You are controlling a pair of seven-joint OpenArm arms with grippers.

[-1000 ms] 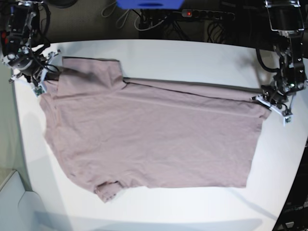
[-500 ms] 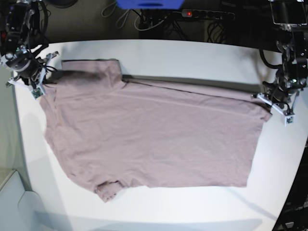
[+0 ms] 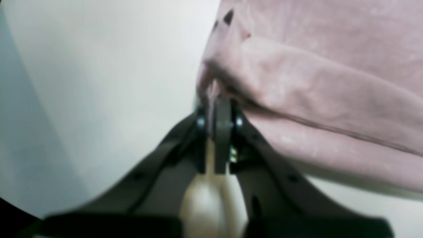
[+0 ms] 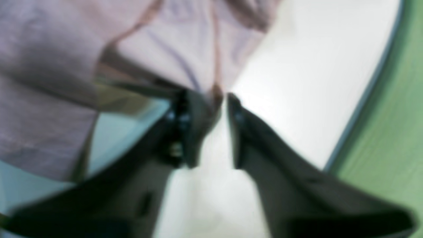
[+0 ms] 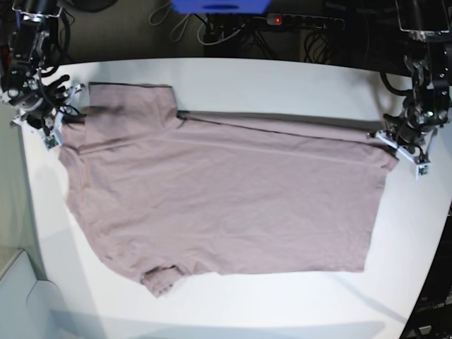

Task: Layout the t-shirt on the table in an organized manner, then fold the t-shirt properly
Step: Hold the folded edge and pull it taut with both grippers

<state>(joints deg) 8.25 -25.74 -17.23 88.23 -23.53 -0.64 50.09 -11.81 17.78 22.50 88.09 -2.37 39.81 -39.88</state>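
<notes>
The mauve-pink t-shirt [image 5: 226,198] lies spread across the white table [image 5: 282,85], sleeves at the view's left and hem at the right. Its far edge runs between my two grippers and casts a dark shadow line. My left gripper [image 5: 388,140] is at the shirt's far right corner, and in the left wrist view it [image 3: 216,102] is shut on a pinch of the t-shirt [image 3: 314,66]. My right gripper [image 5: 63,119] is at the far left sleeve. In the right wrist view it [image 4: 216,99] is open at the edge of the raised t-shirt [image 4: 66,49].
The table's rounded left edge is close to my right gripper, with green floor [image 4: 396,115] beyond it. A power strip [image 5: 296,21] with a red light, cables and a blue object [image 5: 219,6] lie behind the table. A white box corner [image 5: 21,296] sits at lower left.
Both grippers have moved only slightly. The shirt's far edge and sleeve look almost unchanged.
</notes>
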